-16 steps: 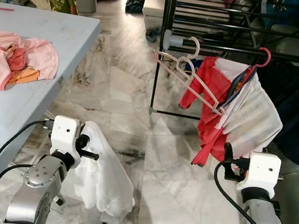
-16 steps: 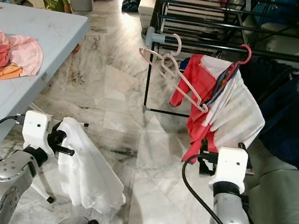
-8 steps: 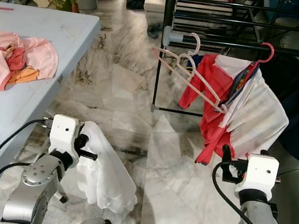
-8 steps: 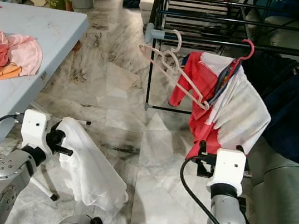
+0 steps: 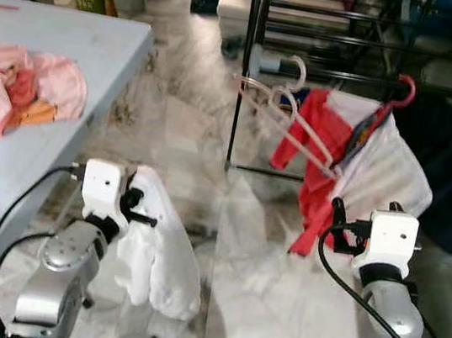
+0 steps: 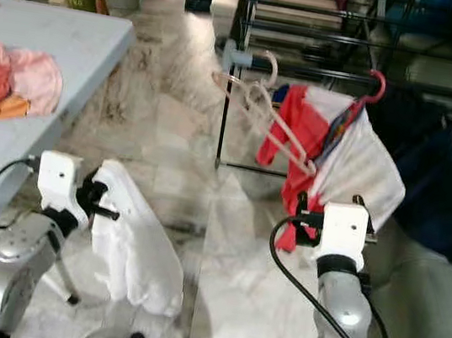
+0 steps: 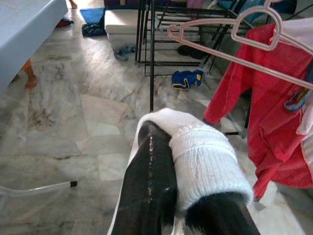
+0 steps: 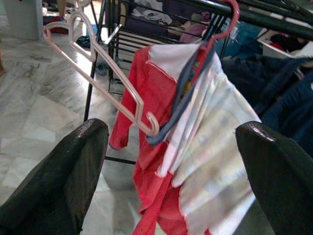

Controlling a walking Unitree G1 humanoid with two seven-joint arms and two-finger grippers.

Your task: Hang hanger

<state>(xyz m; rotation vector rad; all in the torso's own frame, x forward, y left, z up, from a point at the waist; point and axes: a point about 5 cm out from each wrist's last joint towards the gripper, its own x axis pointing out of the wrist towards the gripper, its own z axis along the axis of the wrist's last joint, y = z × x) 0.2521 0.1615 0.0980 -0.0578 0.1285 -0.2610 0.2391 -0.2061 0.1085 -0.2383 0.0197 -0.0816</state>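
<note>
left gripper (image 7: 190,196) clamped on white garment (image 5: 158,252) | right gripper (image 8: 171,161) jaws wide, empty

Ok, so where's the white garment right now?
The white garment hangs from the left gripper, low on the robot's left, between the blue table and the drying rack.

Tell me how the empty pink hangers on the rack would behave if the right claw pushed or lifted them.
The pink hangers are thin bare frames, so probably light and fairly stiff. They hang tilted from small hooks on the rack rail, so a push would likely swing or unhook them. The open right claw might snag the red garment beside them.
</note>
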